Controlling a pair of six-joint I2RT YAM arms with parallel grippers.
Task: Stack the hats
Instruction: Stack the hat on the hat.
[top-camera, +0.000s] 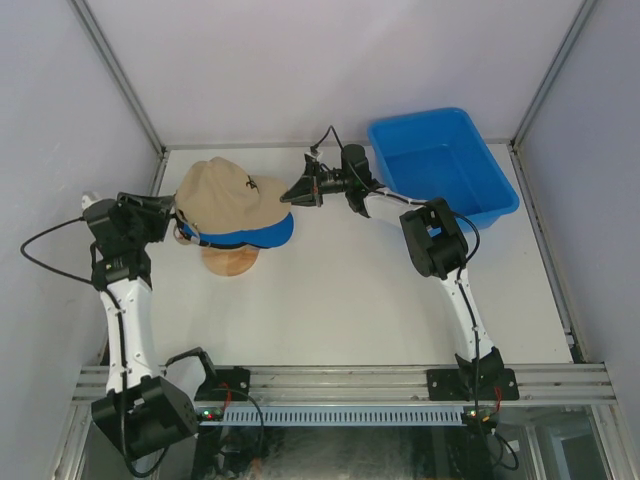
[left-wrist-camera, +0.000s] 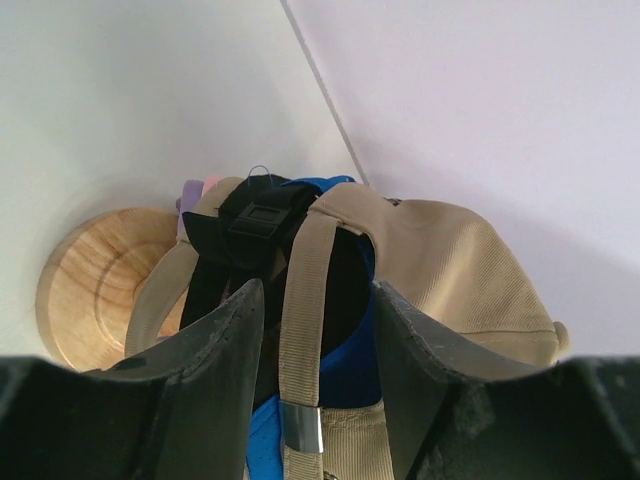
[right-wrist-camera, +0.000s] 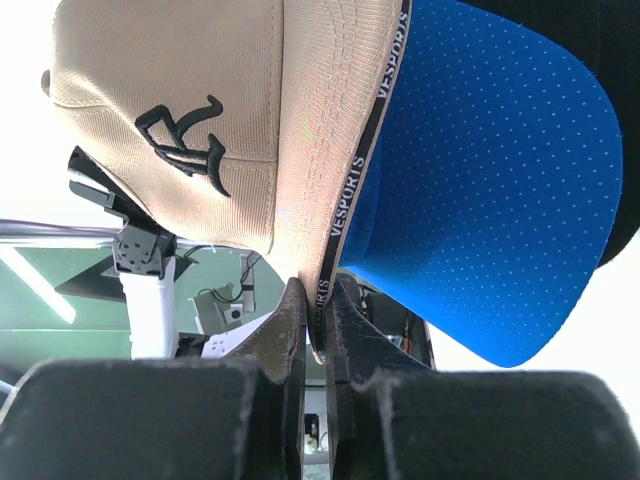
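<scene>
right pincer clamped on the brim edge of the tan cap, blue cap brim just under it. left pincer jaws apart, straddling the back strap (no grip). tan cap tops the stack on the wooden stand, far-left of the tabletop. risk: if right pulls before letting go, tan cap drags off-centre or the stack tips; a left finger could snag the strap on exit. blue bin beyond, no factor.
</scene>
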